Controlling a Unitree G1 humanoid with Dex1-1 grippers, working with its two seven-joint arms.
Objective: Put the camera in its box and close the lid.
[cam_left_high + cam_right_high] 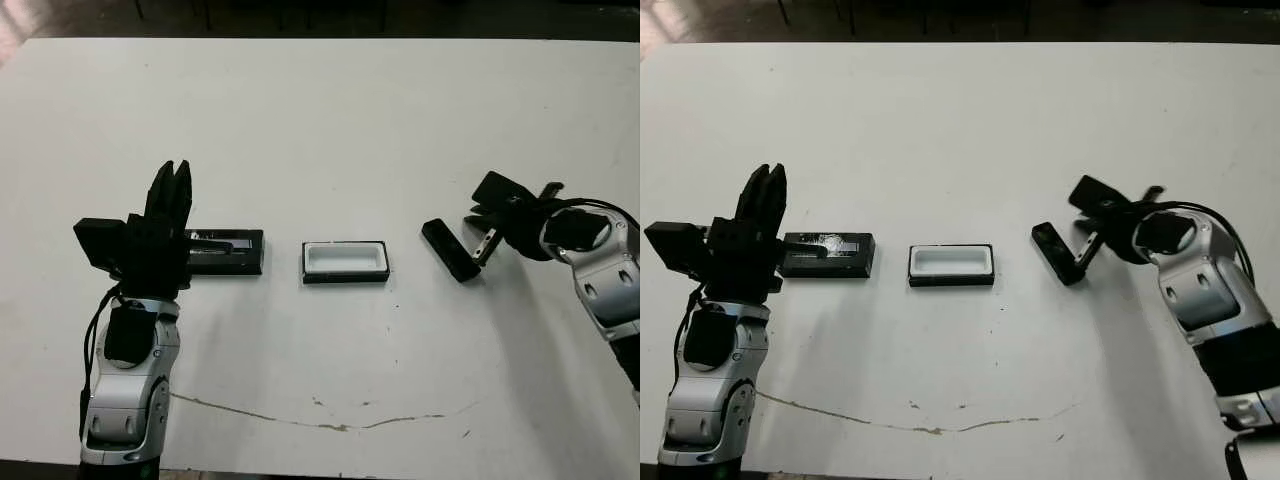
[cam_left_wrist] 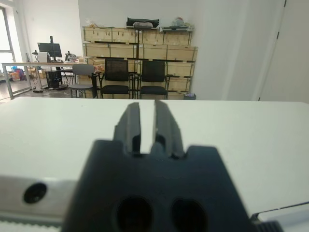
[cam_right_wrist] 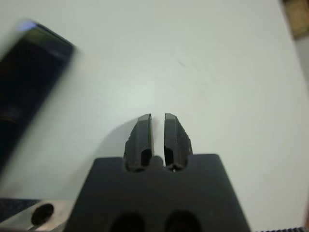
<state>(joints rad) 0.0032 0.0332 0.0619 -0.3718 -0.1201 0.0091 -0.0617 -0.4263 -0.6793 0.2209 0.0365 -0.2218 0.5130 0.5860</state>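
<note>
The box [image 1: 345,261], a shallow black tray with a white lining, lies open at the table's middle. To its left lies the flat black lid [image 1: 232,252] with a silvery strip, its left end hidden behind my left gripper [image 1: 174,176]. That gripper points away from me above the table, fingers together and holding nothing. The camera [image 1: 450,250], a slim black bar, lies slanted to the right of the box. My right gripper [image 1: 481,246] tilts down just beside the camera's right side; in the right wrist view its fingers [image 3: 140,133] stand together and empty, with the camera [image 3: 29,72] off to one side.
A thin brownish line [image 1: 330,422] runs across the white table [image 1: 330,120] near its front edge. Beyond the table's far edge, the left wrist view shows office chairs [image 2: 116,77] and stacked wooden crates [image 2: 140,43].
</note>
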